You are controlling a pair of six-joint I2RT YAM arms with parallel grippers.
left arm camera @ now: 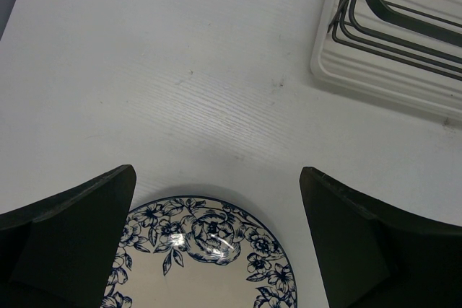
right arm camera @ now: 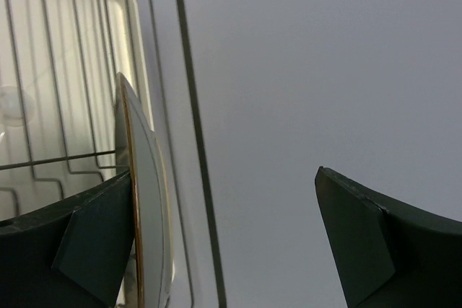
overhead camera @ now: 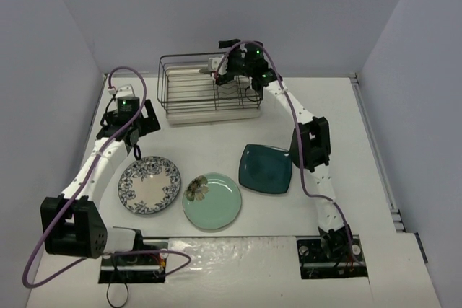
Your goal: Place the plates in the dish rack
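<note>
We read no text, brand, number or sign in any view; plates (overhead camera: pixel 149 185) show patterns only, dish rack (overhead camera: pixel 209 115) and worktop (overhead camera: pixel 216 142) nothing legible.

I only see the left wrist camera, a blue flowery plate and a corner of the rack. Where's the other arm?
Observer: The right gripper is over the right end of the dish rack, with its jaws wide open.
Operator: Is a plate in there?
Observer: Yes, one plate stands on edge inside the rack, just beside that gripper.
Operator: How many plates aren't loaded?
Observer: Three: your blue flowery plate, a mint-green plate and a dark teal square plate.
</note>
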